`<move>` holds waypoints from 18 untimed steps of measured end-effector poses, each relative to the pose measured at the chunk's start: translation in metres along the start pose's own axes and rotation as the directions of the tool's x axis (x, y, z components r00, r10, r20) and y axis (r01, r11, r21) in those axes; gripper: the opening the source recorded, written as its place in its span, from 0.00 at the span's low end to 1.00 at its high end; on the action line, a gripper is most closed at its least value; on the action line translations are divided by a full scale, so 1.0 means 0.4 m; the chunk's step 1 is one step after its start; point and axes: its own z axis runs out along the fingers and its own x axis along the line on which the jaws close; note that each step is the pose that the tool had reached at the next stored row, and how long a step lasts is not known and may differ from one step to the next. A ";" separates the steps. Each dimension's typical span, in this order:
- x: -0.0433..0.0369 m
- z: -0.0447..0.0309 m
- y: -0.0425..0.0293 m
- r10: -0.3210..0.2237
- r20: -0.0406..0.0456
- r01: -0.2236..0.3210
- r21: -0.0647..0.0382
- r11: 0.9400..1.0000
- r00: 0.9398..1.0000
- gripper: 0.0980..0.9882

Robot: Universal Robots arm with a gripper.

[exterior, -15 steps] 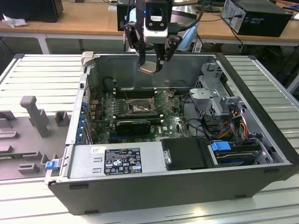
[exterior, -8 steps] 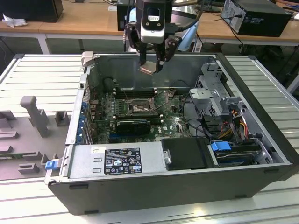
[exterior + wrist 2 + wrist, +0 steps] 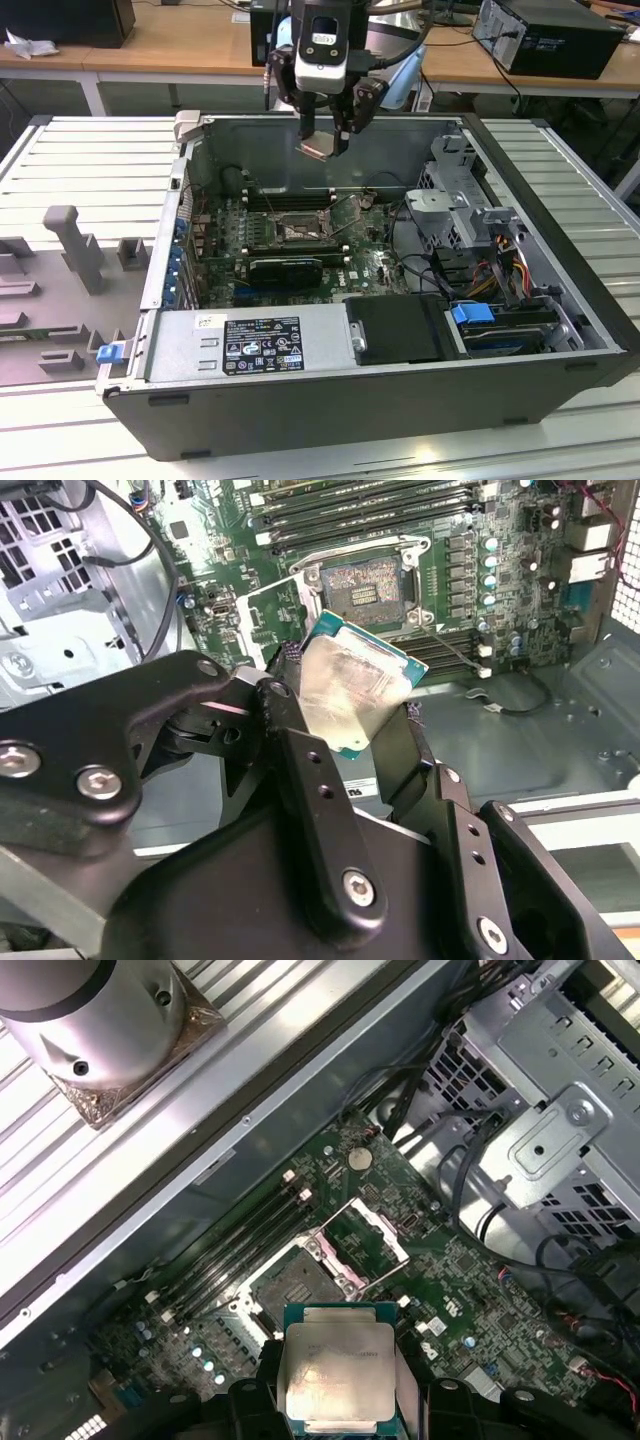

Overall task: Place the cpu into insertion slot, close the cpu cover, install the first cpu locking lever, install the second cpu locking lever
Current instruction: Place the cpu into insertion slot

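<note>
Gripper (image 3: 325, 142) clamped on the cpu (image 3: 318, 149), upper centre of the exterior view, above the open computer case (image 3: 330, 400). Cpu: flat square, pale silver top, green rim in the second wrist view. Insertion slot (image 3: 300, 228) bare at mid-frame; cpu cover (image 3: 381, 1228) raised. Grey fixture blocks (image 3: 70, 250) at left on the slatted grey tabletop (image 3: 560, 150). Wooden desks (image 3: 180, 40) along the top.

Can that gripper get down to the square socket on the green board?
Probably yes: the cpu cover is swung open, the insertion slot lies bare, nothing between it and the gripper holding the cpu.
</note>
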 end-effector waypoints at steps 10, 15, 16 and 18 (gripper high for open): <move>0.000 0.000 0.000 0.075 0.007 -0.075 -0.002 0.997 0.997 0.48; 0.000 0.000 0.000 0.112 0.010 -0.112 -0.003 0.994 0.994 0.48; 0.000 0.001 0.000 0.121 0.011 -0.121 -0.003 0.993 0.993 0.48; 0.000 0.001 0.000 0.137 0.012 -0.137 -0.003 0.991 0.991 0.48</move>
